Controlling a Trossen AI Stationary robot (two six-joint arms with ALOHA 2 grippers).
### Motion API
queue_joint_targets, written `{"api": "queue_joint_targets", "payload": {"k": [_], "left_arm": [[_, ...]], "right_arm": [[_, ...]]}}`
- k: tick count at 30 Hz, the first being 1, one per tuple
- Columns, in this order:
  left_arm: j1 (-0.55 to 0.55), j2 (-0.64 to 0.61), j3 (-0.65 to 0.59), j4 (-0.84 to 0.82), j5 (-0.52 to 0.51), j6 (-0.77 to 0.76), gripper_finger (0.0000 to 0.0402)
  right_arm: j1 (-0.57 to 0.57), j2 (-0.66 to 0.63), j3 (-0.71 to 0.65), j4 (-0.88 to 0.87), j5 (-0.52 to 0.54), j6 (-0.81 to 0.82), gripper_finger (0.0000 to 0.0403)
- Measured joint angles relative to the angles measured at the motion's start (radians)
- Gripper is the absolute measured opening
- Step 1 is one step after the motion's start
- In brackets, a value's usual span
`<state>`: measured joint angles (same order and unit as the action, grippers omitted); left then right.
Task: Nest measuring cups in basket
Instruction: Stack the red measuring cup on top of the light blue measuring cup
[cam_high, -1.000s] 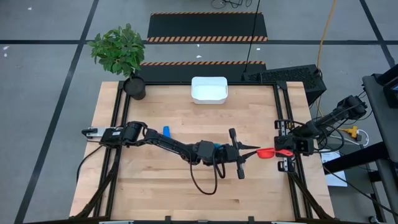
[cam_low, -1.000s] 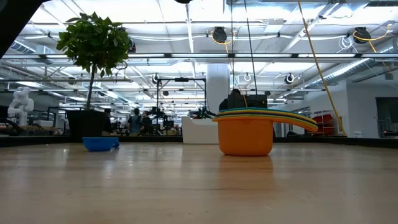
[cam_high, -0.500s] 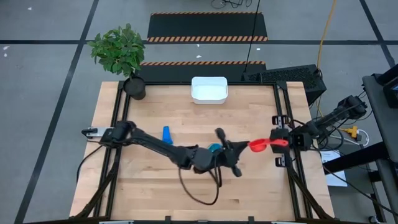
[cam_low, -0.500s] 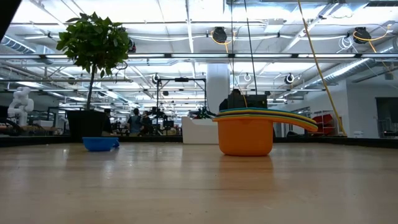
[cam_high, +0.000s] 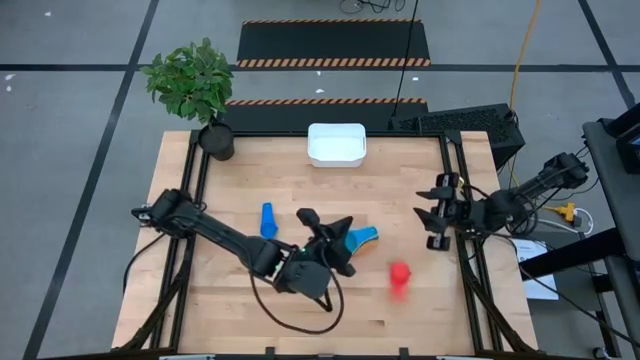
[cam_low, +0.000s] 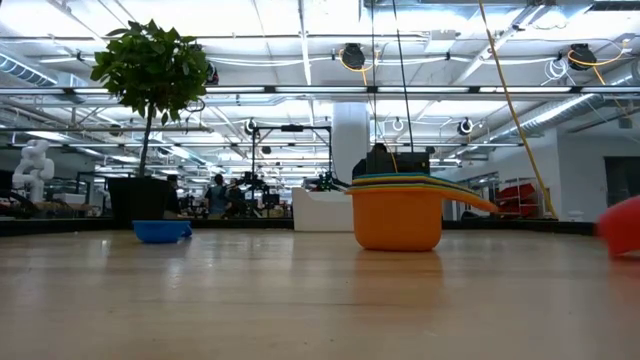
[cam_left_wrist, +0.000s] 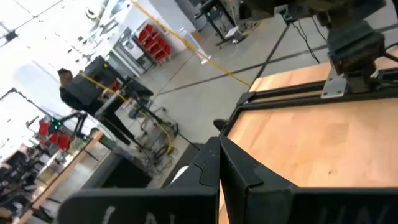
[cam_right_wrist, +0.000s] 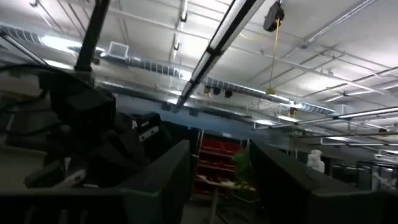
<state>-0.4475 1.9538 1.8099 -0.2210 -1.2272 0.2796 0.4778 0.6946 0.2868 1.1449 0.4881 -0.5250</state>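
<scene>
On the table, progress: you have most cups nested in one stack (cam_low: 396, 212) near the table's middle, orange outermost in the low view, with yellow, green and blue rims layered inside.
Basket (cam_high: 336, 144): sits at the far edge of the table, white, nothing visible inside; no cup is in it yet.
Loose cups: blue cup (cam_high: 268, 219) lies alone toward the left of the middle; red cup (cam_high: 400, 278) shows blurred right of the stack, near the front half, held by nothing.
Left end effector (cam_high: 340, 243): fingers together, high above the table, not at the stack; it grips no rim.
Right end effector (cam_high: 436, 213): near the right edge, fingers apart, holding nothing.
Left to do, as you may judge: nest the red and blue cups, then move the set into the basket.
High view only: gives you both arms, the basket interior and where red lies.
Low view only: shows you the stack's layers; red appears only as a blur at the picture's edge.
Wrist views: you see no cups, only room beyond and, in the left one, part of the table and the other arm.
</scene>
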Motion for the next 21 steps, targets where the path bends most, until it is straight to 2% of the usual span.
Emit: {"api": "queue_joint_targets", "payload": {"k": [4, 7, 10, 14, 17, 21], "left_arm": [[0.003, -0.004, 0.000, -0.117, -0.003, -0.107, 0.0000], [0.004, -0.006, -0.001, -0.174, -0.003, -0.162, 0.0000], [0.007, -0.007, -0.001, -0.225, -0.003, -0.203, 0.0002], [0.009, -0.007, -0.001, -0.267, -0.002, -0.224, 0.0012], [0.009, -0.007, -0.001, -0.289, 0.004, -0.237, 0.0016], [0.010, -0.007, -0.001, -0.293, 0.032, -0.237, 0.0008]], "right_arm": [[0.002, -0.005, 0.011, -0.044, 0.058, -0.015, 0.0164], [0.014, -0.028, 0.060, -0.204, 0.113, -0.011, 0.0164], [0.034, -0.044, 0.153, -0.521, 0.198, 0.065, 0.0164], [0.064, -0.030, 0.304, -1.040, 0.209, 0.357, 0.0164], [0.104, -0.014, 0.383, -1.362, 0.101, 0.616, 0.0164], [0.159, 0.015, 0.432, -1.560, -0.174, 0.898, 0.0164]]}}
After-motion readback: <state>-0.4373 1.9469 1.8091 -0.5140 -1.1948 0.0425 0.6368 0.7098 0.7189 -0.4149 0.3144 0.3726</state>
